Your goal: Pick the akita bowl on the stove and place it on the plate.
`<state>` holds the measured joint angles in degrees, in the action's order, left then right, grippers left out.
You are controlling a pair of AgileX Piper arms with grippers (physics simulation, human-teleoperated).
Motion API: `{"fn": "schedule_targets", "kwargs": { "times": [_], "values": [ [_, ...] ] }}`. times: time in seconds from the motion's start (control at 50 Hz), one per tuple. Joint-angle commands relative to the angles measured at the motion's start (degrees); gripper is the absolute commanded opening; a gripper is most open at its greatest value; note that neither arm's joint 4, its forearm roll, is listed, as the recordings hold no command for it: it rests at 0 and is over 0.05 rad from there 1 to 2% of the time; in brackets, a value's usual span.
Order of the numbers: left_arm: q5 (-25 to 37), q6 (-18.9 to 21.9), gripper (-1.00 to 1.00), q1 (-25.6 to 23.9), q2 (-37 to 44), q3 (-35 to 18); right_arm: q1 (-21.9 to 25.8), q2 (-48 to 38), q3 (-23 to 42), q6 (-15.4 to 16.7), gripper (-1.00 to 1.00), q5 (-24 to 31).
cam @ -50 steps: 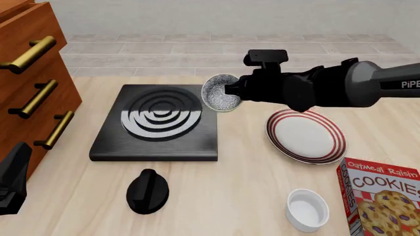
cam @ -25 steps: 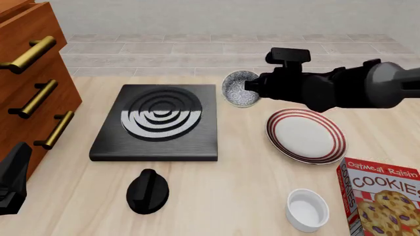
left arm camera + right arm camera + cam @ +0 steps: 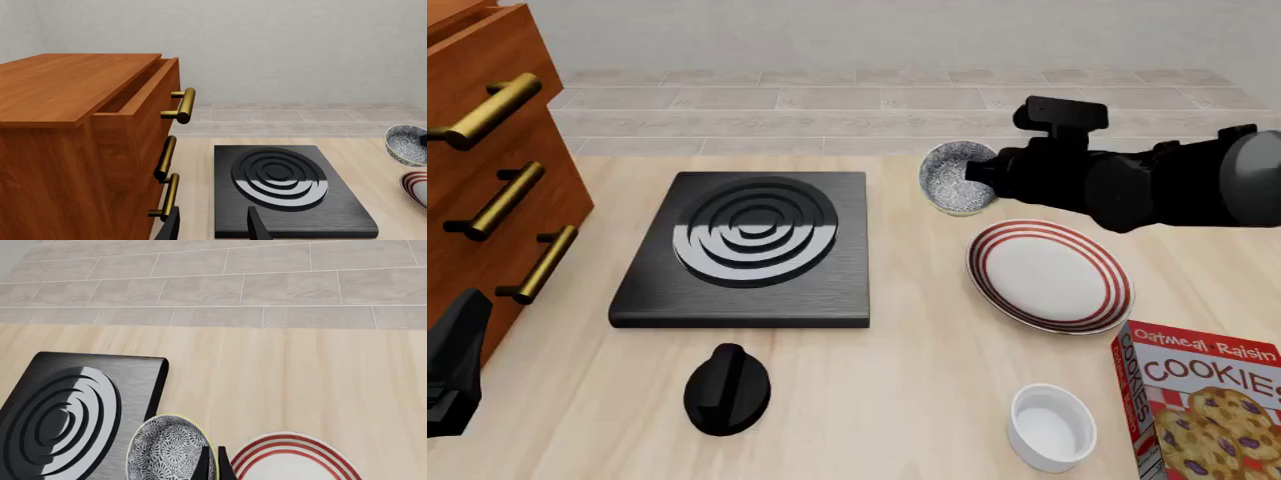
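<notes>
Knob [image 3: 726,389], ramekin [image 3: 1050,427], cookie box [image 3: 1206,411], drawers [image 3: 487,170]

The akita bowl [image 3: 957,178] has been carried rightward from over the stove's [image 3: 747,249] far right corner, clamped by its rim in the right gripper [image 3: 985,172]. It is now held clear of the stove, just beyond the plate's [image 3: 1049,276] far left edge.
</notes>
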<state>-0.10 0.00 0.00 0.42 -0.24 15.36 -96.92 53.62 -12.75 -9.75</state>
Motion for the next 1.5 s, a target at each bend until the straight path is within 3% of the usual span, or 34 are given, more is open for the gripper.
{"fn": "schedule_targets", "kwargs": {
  "times": [0.02, 0.72, 1.5],
  "values": [
    [0.0, 0.0, 1.00, 0.0, 0.0, 0.0, -2.4, 1.3, -1.9, -0.1, -1.00, -0.9],
    [0.0, 0.0, 1.00, 0.0, 0.0, 0.0, -8.3, 2.2, -10.7, -1.5, -1.00, -8.2],
    [0.0, 0.0, 1.00, 0.0, 0.0, 0.0, -13.5, -4.6, -13.7, -1.4, -1.00, -15.4]
  ]
}}
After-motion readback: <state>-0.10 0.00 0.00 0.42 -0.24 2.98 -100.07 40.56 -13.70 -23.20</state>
